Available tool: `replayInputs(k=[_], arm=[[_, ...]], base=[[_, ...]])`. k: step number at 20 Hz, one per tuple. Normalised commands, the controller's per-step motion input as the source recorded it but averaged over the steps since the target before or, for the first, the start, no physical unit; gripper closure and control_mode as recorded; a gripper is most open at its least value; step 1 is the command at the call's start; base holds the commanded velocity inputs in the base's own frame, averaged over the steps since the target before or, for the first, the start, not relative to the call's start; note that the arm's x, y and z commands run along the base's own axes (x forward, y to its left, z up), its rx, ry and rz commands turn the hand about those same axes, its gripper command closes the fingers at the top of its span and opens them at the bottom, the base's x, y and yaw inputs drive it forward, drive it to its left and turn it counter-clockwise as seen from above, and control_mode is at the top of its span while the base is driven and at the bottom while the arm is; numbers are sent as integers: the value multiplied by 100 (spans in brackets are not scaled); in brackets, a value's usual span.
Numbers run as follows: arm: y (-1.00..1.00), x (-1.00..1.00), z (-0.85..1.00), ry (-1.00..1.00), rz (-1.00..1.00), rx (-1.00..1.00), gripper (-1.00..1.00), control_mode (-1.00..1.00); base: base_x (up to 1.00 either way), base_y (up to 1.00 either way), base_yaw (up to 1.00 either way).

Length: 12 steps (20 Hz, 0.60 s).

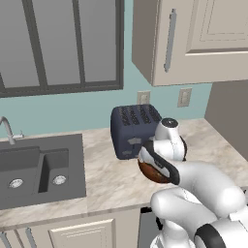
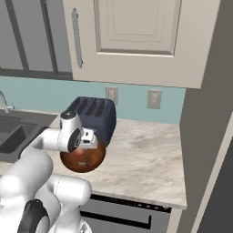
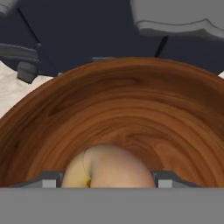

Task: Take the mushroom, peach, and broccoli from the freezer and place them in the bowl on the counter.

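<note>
Gripper [image 3: 105,185] directly above bowl [image 3: 131,113] — bowl on counter [image 2: 145,150], just in front of toaster [image 2: 93,116]. Peach [image 3: 107,168] sits between fingertips, jaws pinching it at wide spread. Bowl interior lies straight ahead of peach along gripper axis — judgement: release drops peach into bowl.

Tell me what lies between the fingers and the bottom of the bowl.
In the hand view, the peach sits between the fingers, directly over the bowl's wooden inside; nothing else shows in that stretch.
</note>
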Motion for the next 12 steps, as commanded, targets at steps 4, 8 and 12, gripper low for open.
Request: replayInputs(k=[4,8,12], arm=[[0,8,-29,0,0,0,100,-100],[0,6,-25,0,0,0,100,-100],[1,3,-9,0,0,0,-100,-100]], base=[[0,0,0],[0,0,0],[0,0,0]])
